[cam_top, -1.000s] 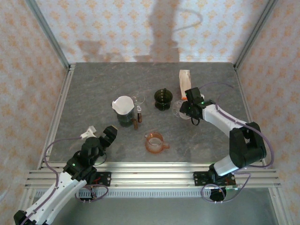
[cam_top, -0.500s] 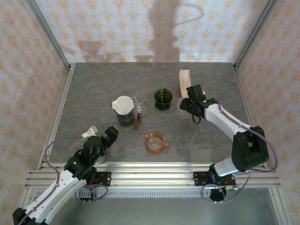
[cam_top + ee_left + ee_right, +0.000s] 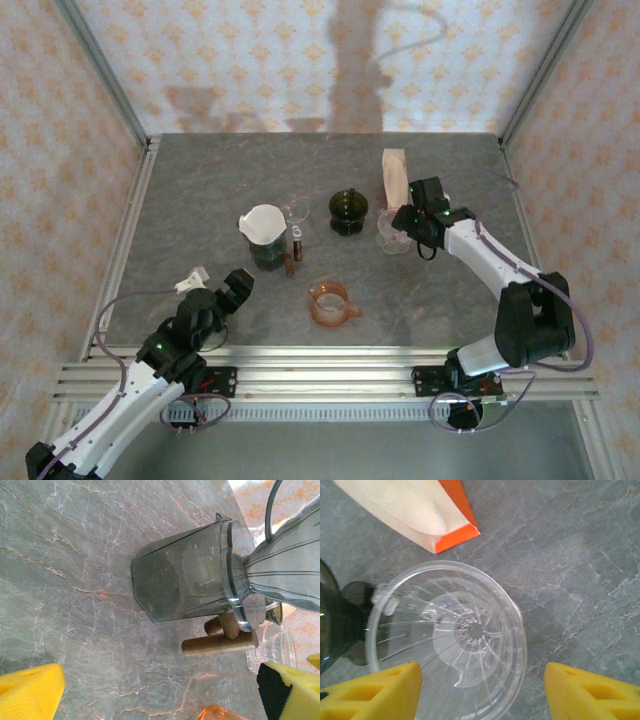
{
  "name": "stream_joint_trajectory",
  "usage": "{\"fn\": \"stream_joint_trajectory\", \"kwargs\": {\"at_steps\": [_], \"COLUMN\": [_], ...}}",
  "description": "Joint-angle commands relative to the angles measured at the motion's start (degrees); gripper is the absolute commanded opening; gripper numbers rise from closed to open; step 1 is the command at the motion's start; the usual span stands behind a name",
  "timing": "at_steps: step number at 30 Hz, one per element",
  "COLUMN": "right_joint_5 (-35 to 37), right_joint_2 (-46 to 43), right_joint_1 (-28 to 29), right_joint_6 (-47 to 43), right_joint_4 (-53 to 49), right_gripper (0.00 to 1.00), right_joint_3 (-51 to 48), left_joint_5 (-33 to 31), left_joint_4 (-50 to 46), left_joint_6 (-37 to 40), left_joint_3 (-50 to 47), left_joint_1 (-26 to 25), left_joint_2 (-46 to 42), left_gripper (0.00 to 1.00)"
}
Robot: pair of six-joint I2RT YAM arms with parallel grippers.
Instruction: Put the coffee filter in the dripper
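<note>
Filling a floral-papered booth [image 3: 250,60], grey veined tabletop [image 3: 200,180], left gripper [image 3: 215,283] gaped empty at seven o'clock, right gripper [image 3: 492,690] splayed around clear ribbed dripper [image 3: 450,630].

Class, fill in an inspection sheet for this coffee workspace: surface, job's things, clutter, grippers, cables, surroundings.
Surface: grey marbled table, no spills seen.
Job's things: clear dripper upright and empty; filter pack, cream and orange, beside it.
Clutter: grey carafe carrying a second dripper with a white filter; dark green vessel; orange cup; brown cylinders.
Grippers: left gripper jaws open, empty, near the front edge; right gripper jaws open above the clear dripper, holding nothing.
Cables: purple cables loop beside each arm.
Surroundings: patterned walls, aluminium frame.
</note>
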Motion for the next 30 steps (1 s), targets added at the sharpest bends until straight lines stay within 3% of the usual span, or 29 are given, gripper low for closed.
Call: {"fn": "stream_joint_trajectory", "kwargs": {"at_steps": [1, 5, 12, 18, 25, 30], "right_joint_5": [-1.4, -1.8, -1.6, -0.9, -2.4, -11.6], "right_joint_2": [2.8, 5.1, 3.8, 0.7, -8.9, -15.2], "right_joint_1": [-0.3, -0.3, -0.3, -0.4, -0.6, 0.2], "right_joint_6": [1.2, 0.9, -0.2, -1.4, -2.9, -5.3], "right_joint_4": [1.4, 1.9, 2.5, 1.9, -0.2, -4.7], "right_gripper": [0.65, 0.57, 0.22, 0.03, 0.0, 0.0], "right_joint_3": [-0.5, 0.0, -1.1, -2.3, -4.4, -2.5], "left_joint_5": [-0.4, -0.2, 2.2, 8.9, 8.4, 8.4], "left_joint_4": [0.2, 0.3, 1.3, 4.3, 5.1, 4.9], "left_joint_6": [1.1, 1.3, 2.8, 5.7, 9.4, 12.0], "left_joint_3": [1.4, 1.7, 3.9, 8.2, 15.9, 18.9], "left_joint_1": [-0.3, -0.3, -0.3, -0.7, -7.1, -8.6], "left_joint_2": [-0.4, -0.7, 1.9, 9.4, 13.6, 14.2], "left_gripper": [1.0, 1.0, 1.0, 0.94, 0.96, 0.99]}}
